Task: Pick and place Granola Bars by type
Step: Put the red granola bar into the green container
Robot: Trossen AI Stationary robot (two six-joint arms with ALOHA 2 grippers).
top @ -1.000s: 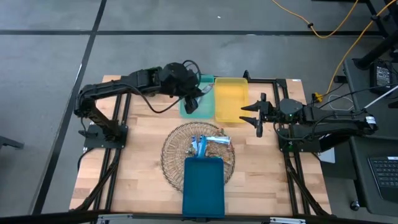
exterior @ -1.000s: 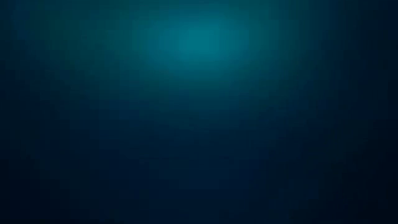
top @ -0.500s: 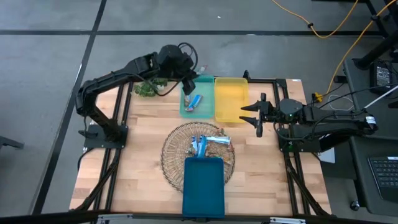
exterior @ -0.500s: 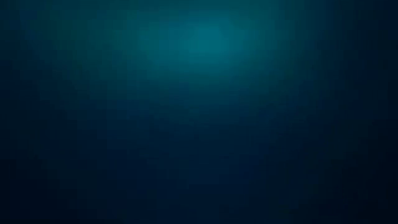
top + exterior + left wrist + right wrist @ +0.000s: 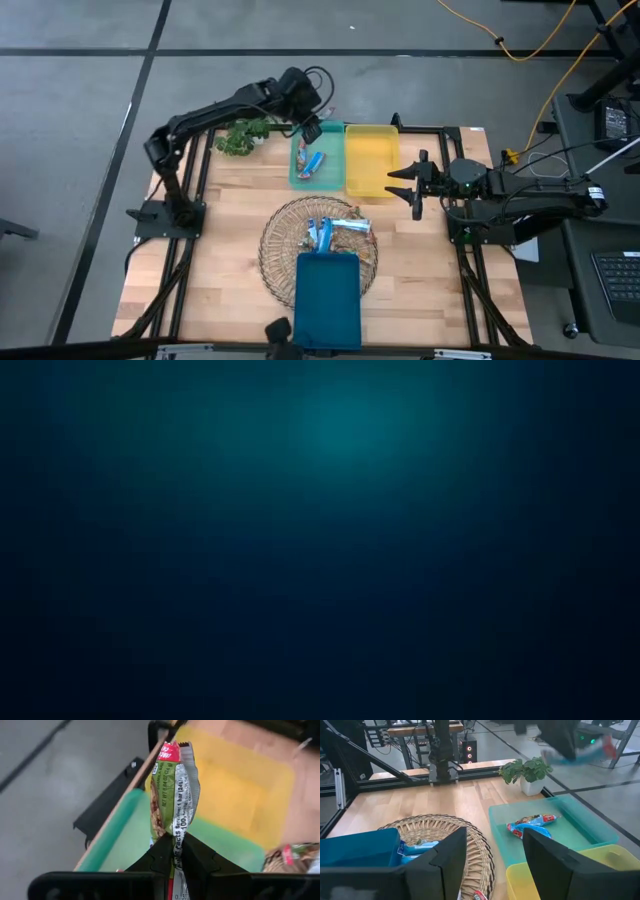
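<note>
Left tool (image 5: 177, 851) clamps a granola bar (image 5: 174, 790) above the green tray (image 5: 312, 178), beside a plant (image 5: 238, 138); right tool (image 5: 408, 187) gapes.

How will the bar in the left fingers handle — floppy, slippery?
The granola bar hangs unbent below the shut left gripper, so it's probably fairly stiff. It's pinched partway along its glossy wrapper, so it may slip or swing. Likely light.
</note>
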